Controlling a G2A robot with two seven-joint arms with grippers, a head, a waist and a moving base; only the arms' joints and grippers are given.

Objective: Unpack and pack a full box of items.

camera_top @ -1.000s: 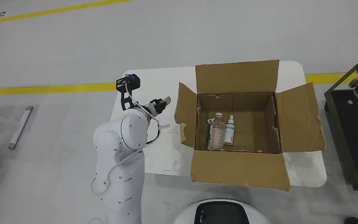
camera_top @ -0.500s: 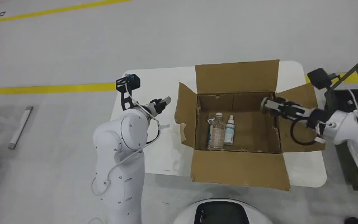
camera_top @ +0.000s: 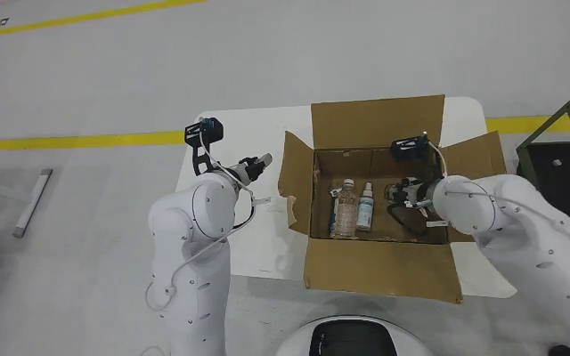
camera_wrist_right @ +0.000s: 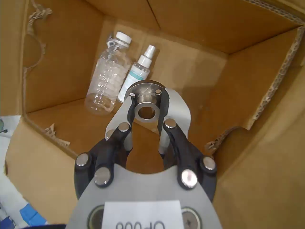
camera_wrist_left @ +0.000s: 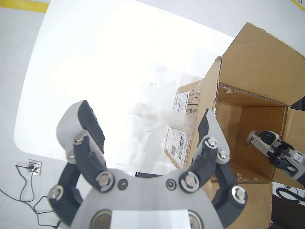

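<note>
Cardboard box sat open on the right part of the white table, all 4 flaps spread out. Inside, near its left wall, 3 items lay on the floor of the box: a clear water bottle and, just beside it on the right, a small spray bottle, both with caps pointing far, and a thin blue-and-white item against the water bottle's left side. Right gripper hung in the box's opening, to the right of the spray bottle, and its fingers were pinched narrow on a metal ring with a flange, held clear of the box floor. Left gripper hovered over the table's left part, just beside the box's left flap, fingers spread wide, nothing between them. Printed labels showed on the box's left wall. Yellow line ran across the floor beyond the table's left edge.
</note>
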